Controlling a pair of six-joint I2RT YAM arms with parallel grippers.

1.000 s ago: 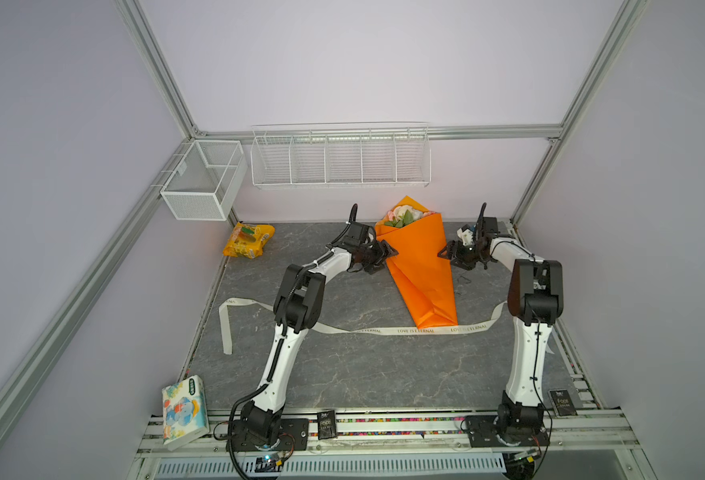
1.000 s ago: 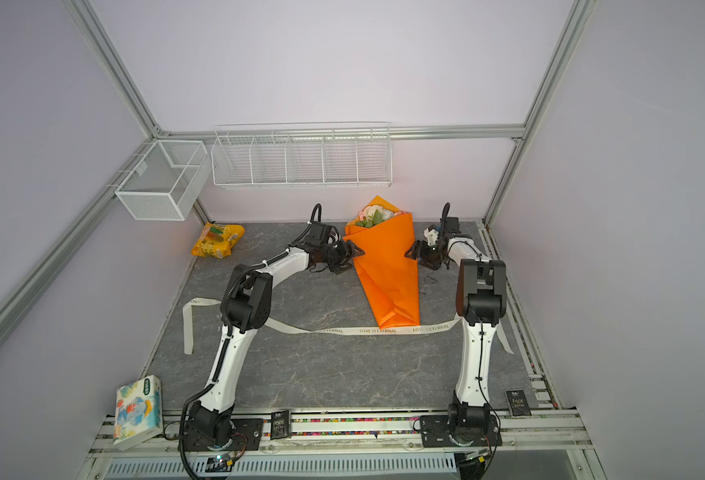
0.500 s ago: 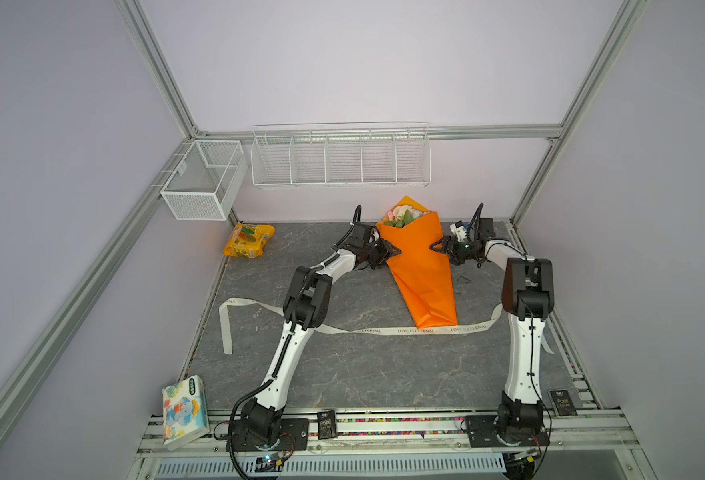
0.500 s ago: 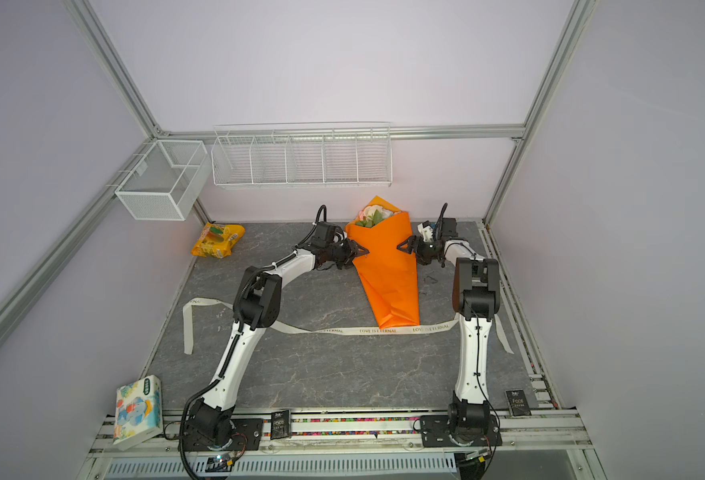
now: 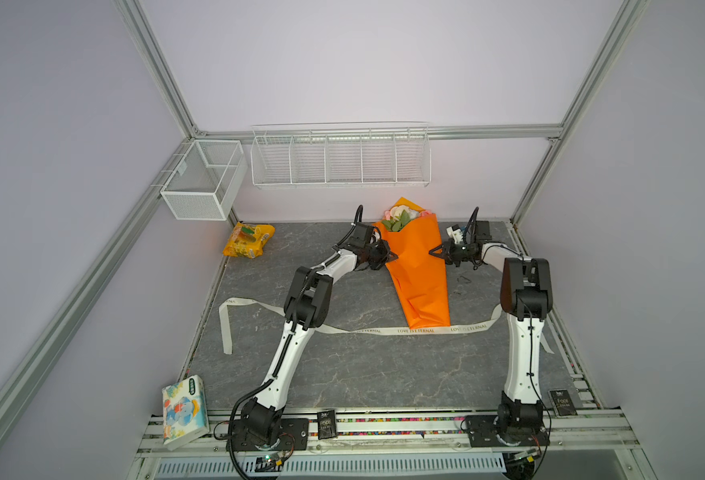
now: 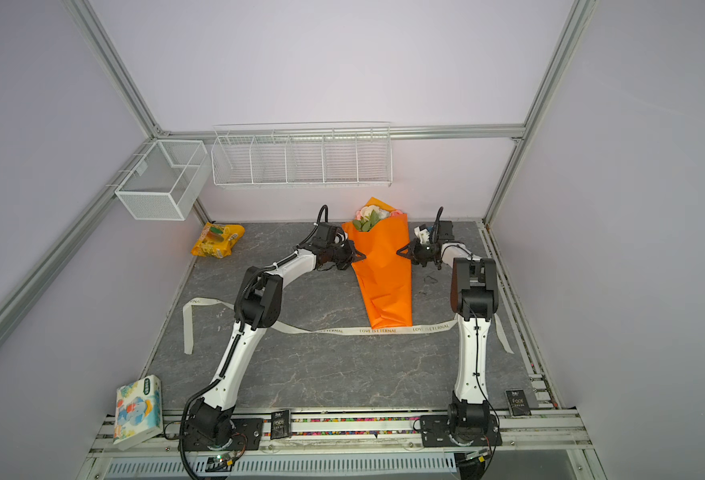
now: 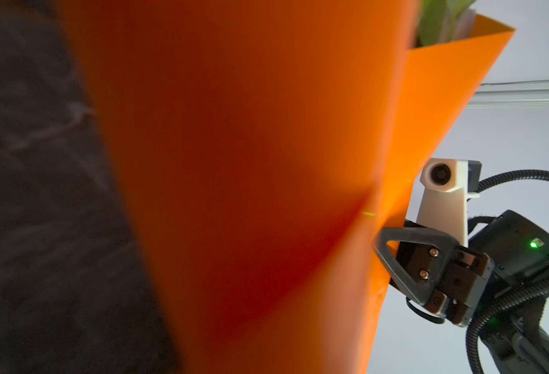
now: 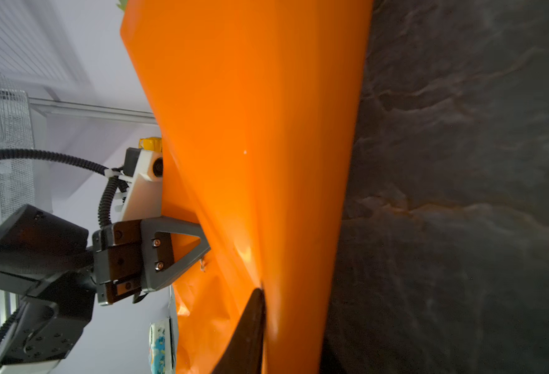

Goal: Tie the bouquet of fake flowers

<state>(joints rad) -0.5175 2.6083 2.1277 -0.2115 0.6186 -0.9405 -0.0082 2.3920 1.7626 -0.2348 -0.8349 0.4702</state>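
The bouquet of fake flowers (image 5: 421, 270) (image 6: 384, 270) lies on the grey table in an orange paper cone, with its pink, cream and white blooms (image 5: 402, 215) toward the back wall. My left gripper (image 5: 389, 255) (image 6: 359, 257) is shut on the wrap's left edge. My right gripper (image 5: 436, 252) (image 6: 400, 252) pinches the right edge, as the left wrist view shows (image 7: 378, 247). The right wrist view shows the left gripper (image 8: 205, 249) clamped on the paper. A cream ribbon (image 5: 384, 331) lies across the table at the cone's narrow end.
A yellow snack packet (image 5: 249, 240) lies at the back left. Two white wire baskets (image 5: 201, 183) (image 5: 340, 158) hang on the walls. A tissue pack (image 5: 184, 411) and a black card (image 5: 562, 402) sit at the front edge. A small black loop (image 5: 463, 278) lies right of the bouquet.
Both grippers have moved inward to the wrap's two sides and closed on its edges. The bouquet itself has stayed in place.
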